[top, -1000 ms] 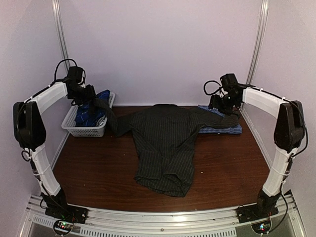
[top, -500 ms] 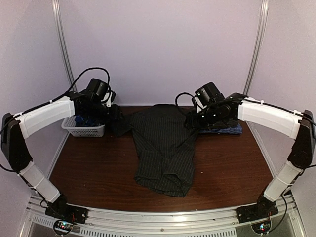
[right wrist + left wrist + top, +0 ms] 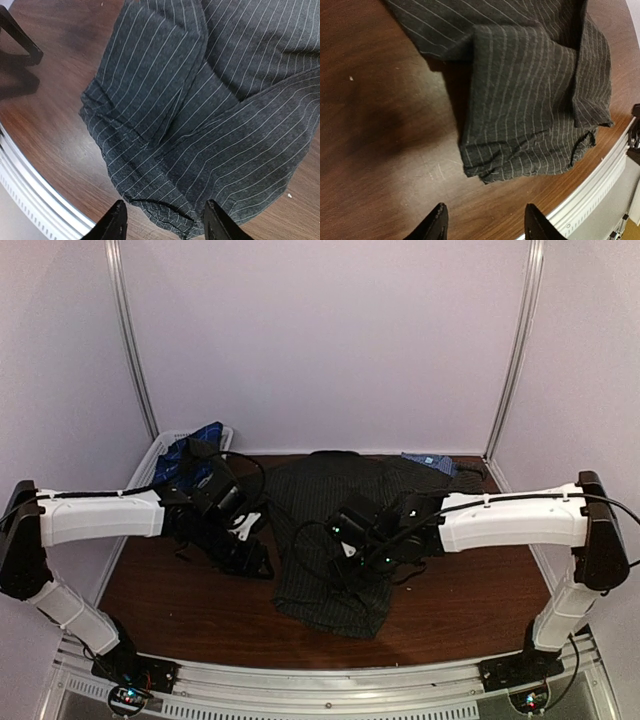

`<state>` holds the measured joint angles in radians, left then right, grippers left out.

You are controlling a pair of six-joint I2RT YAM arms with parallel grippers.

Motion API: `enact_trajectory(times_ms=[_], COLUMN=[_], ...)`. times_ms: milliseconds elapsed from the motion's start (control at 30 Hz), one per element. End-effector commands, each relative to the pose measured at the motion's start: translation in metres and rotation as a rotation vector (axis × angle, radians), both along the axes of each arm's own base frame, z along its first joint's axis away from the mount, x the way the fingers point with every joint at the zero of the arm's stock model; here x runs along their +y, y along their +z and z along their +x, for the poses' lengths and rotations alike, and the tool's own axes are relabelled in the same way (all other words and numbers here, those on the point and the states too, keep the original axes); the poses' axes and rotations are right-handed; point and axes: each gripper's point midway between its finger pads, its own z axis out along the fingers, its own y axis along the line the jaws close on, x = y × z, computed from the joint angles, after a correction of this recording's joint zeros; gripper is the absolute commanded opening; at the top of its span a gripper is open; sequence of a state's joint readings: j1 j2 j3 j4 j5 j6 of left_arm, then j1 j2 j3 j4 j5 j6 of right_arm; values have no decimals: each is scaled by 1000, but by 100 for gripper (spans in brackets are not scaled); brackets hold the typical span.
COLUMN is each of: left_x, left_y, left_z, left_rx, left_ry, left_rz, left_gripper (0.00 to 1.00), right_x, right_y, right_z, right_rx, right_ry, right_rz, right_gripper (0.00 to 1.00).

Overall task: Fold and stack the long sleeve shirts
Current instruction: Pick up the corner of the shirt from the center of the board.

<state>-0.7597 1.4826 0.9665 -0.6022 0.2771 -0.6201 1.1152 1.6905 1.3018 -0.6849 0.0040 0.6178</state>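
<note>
Charcoal pinstriped shirt (image 3: 330,605) lies spread on the dark wooden table (image 3: 470,580), with a folded layer resting along its body. We see the left gripper (image 3: 485,222) with its fingers parted and holding nothing, poised over bare wood, the shirt's hem just beyond the fingertips. The right gripper (image 3: 162,220) is likewise parted and empty, the crumpled hem lying directly beneath its fingers. Well beyond both, a blue checked shirt (image 3: 432,462) rests on the table.

Left arm (image 3: 100,517) and right arm (image 3: 510,520) in from the far corners, over the pinstriped shirt (image 3: 330,605), sleeves (image 3: 520,95) still outstretched.
</note>
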Motion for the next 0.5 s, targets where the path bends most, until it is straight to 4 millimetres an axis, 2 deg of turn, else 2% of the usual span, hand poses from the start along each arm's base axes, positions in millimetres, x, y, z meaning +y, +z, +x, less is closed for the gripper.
enact_trajectory(times_ms=[0, 133, 267, 467], left_x=[-26, -29, -26, -28], left_y=[6, -6, -27, -49], left_z=[-9, -2, 7, 8], left_rx=[-29, -57, -57, -28], left_ry=[-86, -86, -74, -71], left_rz=[-68, -22, 48, 77], left_gripper=[54, 54, 54, 52], right_x=[5, 4, 7, 15], right_y=[-22, -33, -36, -45], right_z=[-9, -6, 5, 10], right_rx=[-28, -56, -96, -103], right_ry=[10, -12, -43, -65], right_rz=[-91, -142, -156, -161], right_gripper=[55, 57, 59, 58])
